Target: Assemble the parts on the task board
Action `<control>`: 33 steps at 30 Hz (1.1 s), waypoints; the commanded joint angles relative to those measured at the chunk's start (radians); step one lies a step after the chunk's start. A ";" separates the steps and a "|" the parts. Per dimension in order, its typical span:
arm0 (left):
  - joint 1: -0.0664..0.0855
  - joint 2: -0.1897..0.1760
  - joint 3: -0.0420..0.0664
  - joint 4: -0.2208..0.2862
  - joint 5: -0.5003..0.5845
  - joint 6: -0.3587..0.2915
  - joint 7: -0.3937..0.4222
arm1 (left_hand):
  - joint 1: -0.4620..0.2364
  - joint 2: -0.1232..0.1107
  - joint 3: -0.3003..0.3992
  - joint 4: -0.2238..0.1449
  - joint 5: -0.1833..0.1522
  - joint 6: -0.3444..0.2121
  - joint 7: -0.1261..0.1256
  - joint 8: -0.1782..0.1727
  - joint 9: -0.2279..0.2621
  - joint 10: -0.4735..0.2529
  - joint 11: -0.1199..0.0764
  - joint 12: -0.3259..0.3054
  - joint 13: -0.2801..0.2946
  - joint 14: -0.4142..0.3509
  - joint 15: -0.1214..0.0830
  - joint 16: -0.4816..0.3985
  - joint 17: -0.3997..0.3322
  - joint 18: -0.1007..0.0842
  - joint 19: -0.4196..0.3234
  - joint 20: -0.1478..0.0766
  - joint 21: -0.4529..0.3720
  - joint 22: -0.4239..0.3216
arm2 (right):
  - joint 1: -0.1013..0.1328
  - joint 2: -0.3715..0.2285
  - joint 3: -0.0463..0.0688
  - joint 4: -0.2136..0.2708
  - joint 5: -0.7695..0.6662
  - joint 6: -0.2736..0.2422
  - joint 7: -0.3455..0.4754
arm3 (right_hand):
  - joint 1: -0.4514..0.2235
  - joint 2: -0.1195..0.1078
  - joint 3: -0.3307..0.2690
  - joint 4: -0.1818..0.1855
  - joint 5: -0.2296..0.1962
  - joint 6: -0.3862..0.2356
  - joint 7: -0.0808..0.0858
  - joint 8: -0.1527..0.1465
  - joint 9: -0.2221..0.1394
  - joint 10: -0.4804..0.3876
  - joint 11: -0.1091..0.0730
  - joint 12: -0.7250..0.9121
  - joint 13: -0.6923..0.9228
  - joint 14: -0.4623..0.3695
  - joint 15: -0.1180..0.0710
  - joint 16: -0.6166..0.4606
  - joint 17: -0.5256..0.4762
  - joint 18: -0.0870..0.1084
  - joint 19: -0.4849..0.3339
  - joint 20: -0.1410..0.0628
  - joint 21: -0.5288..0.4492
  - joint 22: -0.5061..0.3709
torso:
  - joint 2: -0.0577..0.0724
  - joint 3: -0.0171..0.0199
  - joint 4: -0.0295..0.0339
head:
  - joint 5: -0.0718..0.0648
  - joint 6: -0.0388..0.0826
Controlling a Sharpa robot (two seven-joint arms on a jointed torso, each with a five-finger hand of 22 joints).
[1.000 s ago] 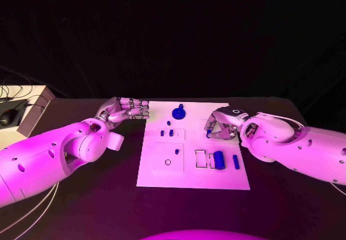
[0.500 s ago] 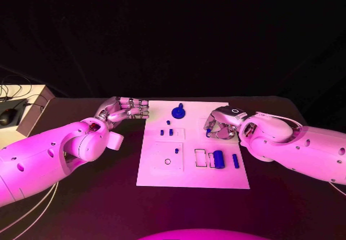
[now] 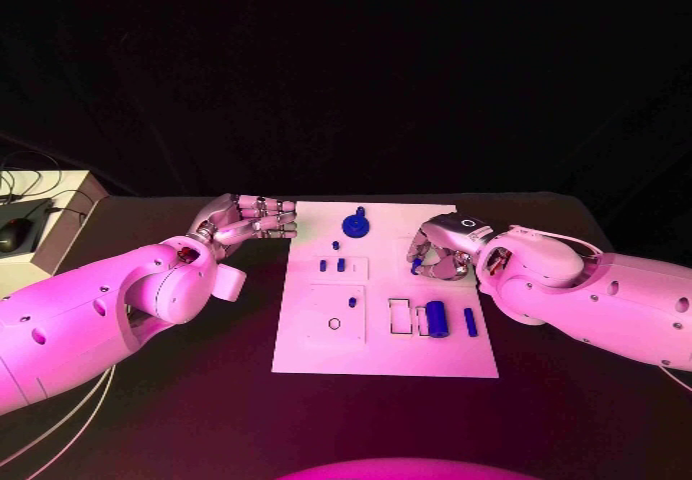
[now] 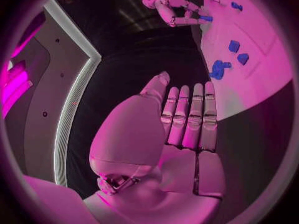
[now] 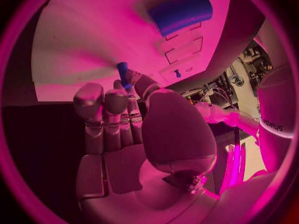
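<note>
1. Almost unmoved since the earlier frames: right hand (image 3: 444, 252) shifted only a touch, left hand (image 3: 248, 220) parked as before.
2. Right hand: hovering over the right edge of the task board (image 3: 325, 355), knuckles up, fingers curled down and inward.
3. Pinching a small blue peg (image 5: 122, 73) at the fingertips (image 5: 133, 77); seen from the head view as a blue sliver (image 3: 417, 266) just under the curled fingers, close above the board.
4. Left hand: held off the board's far left corner, above the black table (image 3: 173, 400), palm flat.
5. Fingers (image 4: 189, 115) straight and pressed side by side, thumb alongside, holding nothing, tips reaching toward the board's edge.
6. Beyond the left fingertips, on the board: round blue knob part (image 3: 356, 222), then two small blue pegs (image 3: 332, 266) standing nearer the body.
7. Nearer the body than the right fingers: blue cylinder (image 3: 436, 318) lying beside a slim blue bar (image 3: 470, 321).
8. Whether the pinched peg touches the board: cannot tell.
</note>
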 commanded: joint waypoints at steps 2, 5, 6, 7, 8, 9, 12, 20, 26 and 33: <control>-0.001 0.002 0.001 -0.001 0.005 0.018 0.004 | 0.000 0.001 -0.002 0.001 0.005 -0.002 0.001 -0.003 0.000 -0.009 0.000 -0.004 -0.001 -0.005 0.001 0.004 -0.001 0.004 0.004 0.006 0.005 -0.003 | -0.006 -0.006 -0.005 0.007 0.041 -0.013 -0.018 | 0.004 0.024 0.015 -0.009 -0.008 0.007 0.001 0.003 0.007 0.050 -0.041 0.006 0.003 -0.001 -0.005 0.003 0.002 0.015 0.041 -0.006 0.004 0.095 | -0.001 0.0002 -0.0002 | 0.001 0.001; -0.001 0.003 0.001 -0.003 0.005 0.018 0.004 | 0.002 0.003 -0.001 0.000 0.005 -0.002 0.001 -0.003 0.000 -0.009 0.000 -0.004 -0.001 -0.005 0.001 0.004 -0.001 0.004 0.004 0.005 0.005 -0.003 | -0.002 -0.010 -0.004 0.009 0.087 -0.024 -0.019 | 0.004 0.024 0.015 -0.009 -0.011 0.006 0.002 0.003 0.007 0.049 -0.040 0.006 0.003 -0.001 -0.005 0.002 0.002 0.015 0.040 -0.006 0.002 0.095 | -0.001 -0.0004 0.0001 | 0.000 0.003; -0.001 0.003 0.001 -0.004 0.005 0.018 0.004 | 0.003 0.003 0.000 0.000 0.005 -0.002 0.001 -0.003 0.000 -0.009 0.000 -0.004 -0.001 -0.005 0.001 0.004 -0.001 0.004 0.004 0.005 0.006 -0.003 | -0.001 -0.011 -0.003 0.011 0.099 -0.027 -0.020 | 0.004 0.025 0.015 -0.010 -0.011 0.006 0.002 0.003 0.007 0.049 -0.040 0.006 0.003 -0.001 -0.004 0.002 0.002 0.016 0.040 -0.005 0.000 0.095 | -0.001 -0.0003 0.0001 | 0.001 0.003; -0.001 0.003 0.001 -0.005 0.006 0.018 0.004 | 0.004 0.002 0.001 0.000 0.005 -0.002 0.001 -0.003 0.000 -0.009 0.000 -0.004 -0.001 -0.005 0.001 0.004 -0.001 0.004 0.004 0.005 0.006 -0.004 | 0.001 -0.012 -0.002 0.012 0.114 -0.030 -0.020 | 0.004 0.025 0.015 -0.010 -0.012 0.006 0.002 0.003 0.008 0.049 -0.040 0.006 0.003 -0.001 -0.004 0.002 0.001 0.016 0.040 -0.005 0.000 0.094 | -0.001 -0.0002 0.0002 | 0.001 0.004; -0.001 0.003 0.001 -0.005 0.006 0.018 0.004 | 0.004 0.002 0.001 0.000 0.005 -0.002 0.001 -0.003 0.000 -0.009 0.000 -0.004 -0.001 -0.005 0.001 0.004 -0.001 0.004 0.004 0.005 0.006 -0.004 | 0.003 -0.013 -0.002 0.014 0.128 -0.033 -0.020 | 0.004 0.025 0.015 -0.010 -0.012 0.006 0.002 0.003 0.008 0.049 -0.040 0.006 0.003 -0.001 -0.004 0.002 0.001 0.016 0.040 -0.005 0.000 0.094 | 0.000 -0.0002 0.0003 | 0.001 0.005; -0.001 0.004 0.001 -0.006 0.006 0.018 0.004 | 0.004 0.002 0.001 0.000 0.005 -0.002 0.001 -0.003 0.000 -0.009 0.000 -0.004 -0.001 -0.005 0.001 0.004 -0.001 0.004 0.004 0.005 0.006 -0.004 | 0.006 -0.014 -0.001 0.015 0.143 -0.036 -0.019 | 0.003 0.026 0.016 -0.011 -0.013 0.005 0.003 0.003 0.008 0.049 -0.040 0.006 0.003 -0.001 -0.004 0.001 0.001 0.016 0.040 -0.005 0.000 0.094 | 0.000 -0.0001 0.0003 | 0.001 0.005; -0.001 0.004 0.001 -0.008 0.006 0.017 0.004 | 0.005 0.002 0.004 0.000 0.005 -0.002 0.001 -0.003 0.000 -0.010 0.000 -0.005 -0.001 -0.005 0.001 0.004 -0.001 0.004 0.004 0.005 0.006 -0.005 | 0.015 -0.018 0.001 0.022 0.179 -0.042 -0.019 | 0.003 0.027 0.015 -0.012 -0.014 0.005 0.004 0.003 0.009 0.049 -0.039 0.006 0.003 0.000 -0.004 0.001 0.001 0.016 0.040 -0.005 -0.001 0.094 | 0.000 -0.0001 -0.0002 | -0.001 0.006; -0.001 0.006 0.001 -0.010 0.006 0.018 0.004 | 0.005 0.002 0.004 0.000 0.005 -0.002 0.001 -0.003 0.000 -0.010 0.000 -0.005 -0.001 -0.005 0.001 0.004 -0.001 0.004 0.004 0.005 0.006 -0.005 | 0.048 -0.039 0.009 0.063 0.238 -0.039 -0.003 | 0.003 0.030 0.015 -0.018 -0.013 0.002 0.005 0.004 0.010 0.047 -0.039 0.006 0.003 0.000 -0.004 0.000 0.001 0.017 0.039 -0.004 -0.002 0.093 | -0.001 -0.0003 -0.0016 | 0.003 0.003; -0.001 0.008 0.001 -0.010 0.006 0.019 0.004 | 0.005 0.002 0.004 0.000 0.005 -0.002 0.001 -0.003 0.000 -0.010 0.000 -0.005 -0.001 -0.005 0.001 0.004 -0.001 0.004 0.004 0.005 0.006 -0.005 | 0.063 -0.040 0.011 0.116 0.234 -0.033 0.011 | 0.003 0.030 0.014 -0.018 -0.013 0.003 0.005 0.004 0.011 0.047 -0.039 0.006 0.003 0.000 -0.004 0.000 0.001 0.017 0.040 -0.004 0.001 0.094 | 0.000 0.0000 0.0008 | 0.010 0.002; -0.001 0.010 0.001 -0.008 0.006 0.021 0.006 | 0.003 0.000 0.010 0.001 0.005 -0.002 0.001 -0.003 0.000 -0.010 0.000 -0.005 -0.001 -0.005 0.001 0.004 -0.001 0.004 0.004 0.004 0.008 -0.007 | 0.045 0.001 0.011 0.190 0.159 -0.053 0.033 | 0.004 0.032 0.014 -0.020 -0.014 0.000 0.007 0.003 0.011 0.045 -0.037 0.006 0.003 0.000 -0.003 0.000 0.001 0.017 0.039 -0.004 0.000 0.094 | 0.001 -0.0001 -0.0005 | 0.019 0.001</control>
